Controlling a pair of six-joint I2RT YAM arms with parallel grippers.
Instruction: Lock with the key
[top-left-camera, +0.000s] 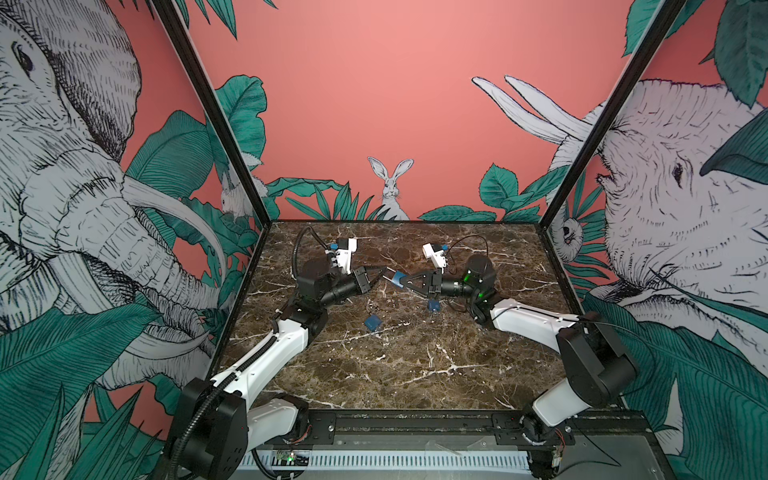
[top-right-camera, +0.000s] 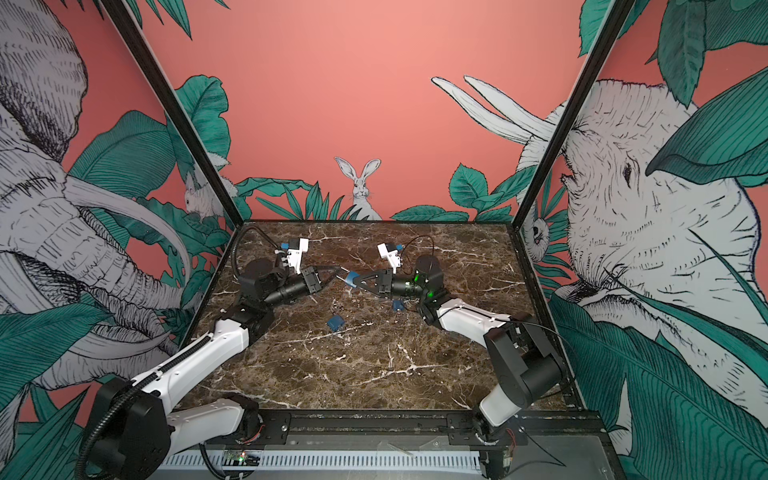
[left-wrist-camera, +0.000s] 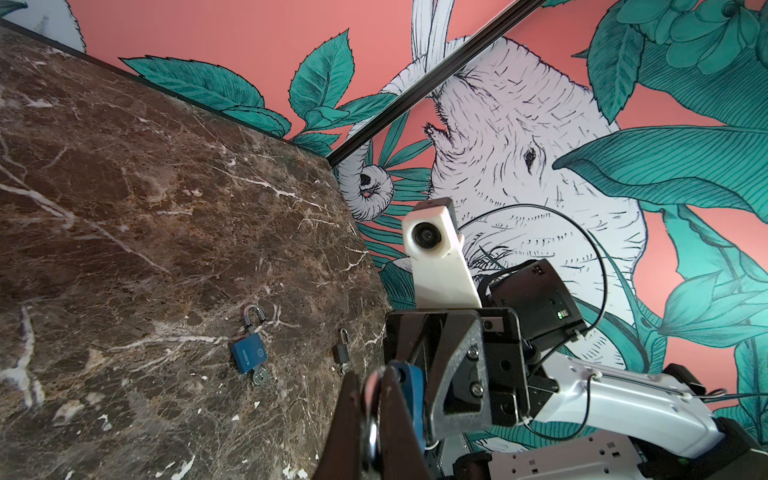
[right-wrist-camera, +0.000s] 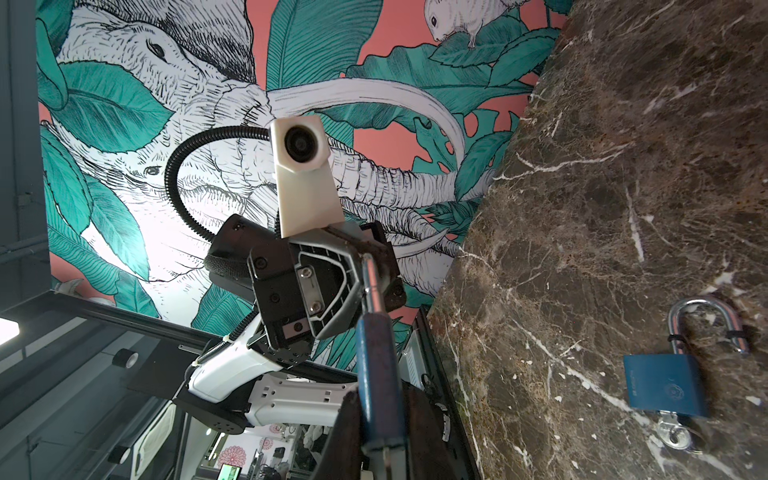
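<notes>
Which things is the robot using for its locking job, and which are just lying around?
Job: held padlock, right gripper on its body, left gripper shut on its shackle.
Lying about: spare blue padlock, open, key in it; third padlock.

Even, diffuse light fills the cell from above, so the arms cast only soft, short shadows on the marble tabletop. Both top views are bright and fairly sharp, though the wall panels stretch and lean outward toward the frame edges. In the wrist views the near fingers and the held padlock look dark and blurred. A loose padlock shows glare on its metal, and a white patch blows out.
</notes>
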